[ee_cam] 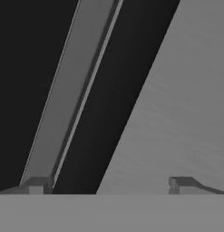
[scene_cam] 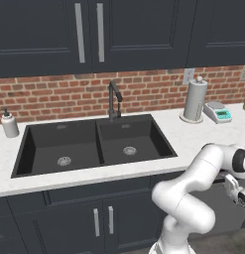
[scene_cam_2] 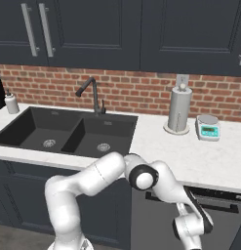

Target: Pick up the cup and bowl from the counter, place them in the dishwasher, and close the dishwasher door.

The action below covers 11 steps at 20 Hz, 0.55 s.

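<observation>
The cup and the bowl are out of view. The white counter (scene_cam: 193, 141) (scene_cam_2: 183, 154) carries a black double sink (scene_cam: 94, 144). Below its right part is the dishwasher (scene_cam_2: 224, 219), whose grey dishwasher door (scene_cam_2: 156, 215) stands upright with a dark handle bar (scene_cam_2: 210, 204) across its top. My arm bends down in front of that door. In the hand view my gripper (ee_cam: 109, 186) is open with nothing between its fingertips, close to a grey panel (ee_cam: 177, 113) and a slanting grey bar (ee_cam: 70, 95).
A paper-towel roll (scene_cam: 195, 99) (scene_cam_2: 179, 110) and a small scale (scene_cam: 218, 113) (scene_cam_2: 208, 128) stand at the counter's back right. A white soap bottle (scene_cam: 9, 124) (scene_cam_2: 11, 103) sits left of the sink, and a dark faucet (scene_cam: 114, 99) rises behind it. Handled cabinet doors (scene_cam: 101, 221) lie under the sink.
</observation>
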Tool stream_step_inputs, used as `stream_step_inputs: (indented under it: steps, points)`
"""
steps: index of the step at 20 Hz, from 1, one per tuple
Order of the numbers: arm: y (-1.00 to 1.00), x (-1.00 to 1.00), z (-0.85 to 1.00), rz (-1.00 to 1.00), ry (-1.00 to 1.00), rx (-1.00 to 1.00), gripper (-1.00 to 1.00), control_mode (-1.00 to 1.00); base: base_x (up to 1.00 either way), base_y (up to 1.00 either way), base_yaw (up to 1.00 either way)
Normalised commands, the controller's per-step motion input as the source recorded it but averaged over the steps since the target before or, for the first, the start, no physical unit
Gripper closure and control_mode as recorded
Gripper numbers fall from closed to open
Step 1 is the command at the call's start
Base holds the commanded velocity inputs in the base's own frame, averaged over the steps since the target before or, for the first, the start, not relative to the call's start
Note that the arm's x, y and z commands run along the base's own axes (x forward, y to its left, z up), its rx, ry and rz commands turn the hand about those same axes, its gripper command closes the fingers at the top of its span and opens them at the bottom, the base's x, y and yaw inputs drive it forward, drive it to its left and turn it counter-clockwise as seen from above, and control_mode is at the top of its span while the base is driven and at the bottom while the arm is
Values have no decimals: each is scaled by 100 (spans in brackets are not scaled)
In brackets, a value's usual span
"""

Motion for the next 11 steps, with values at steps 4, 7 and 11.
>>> stream_step_inputs:
  steps: [4,7,11]
  points:
    - [9,100,-35,3,-14,0,-100,-100,0,0,0]
    - [8,100,-35,2,-13,0,-100,-100,0,0,0]
    - [8,100,-34,2,-12,0,-100,-100,0,0,0]
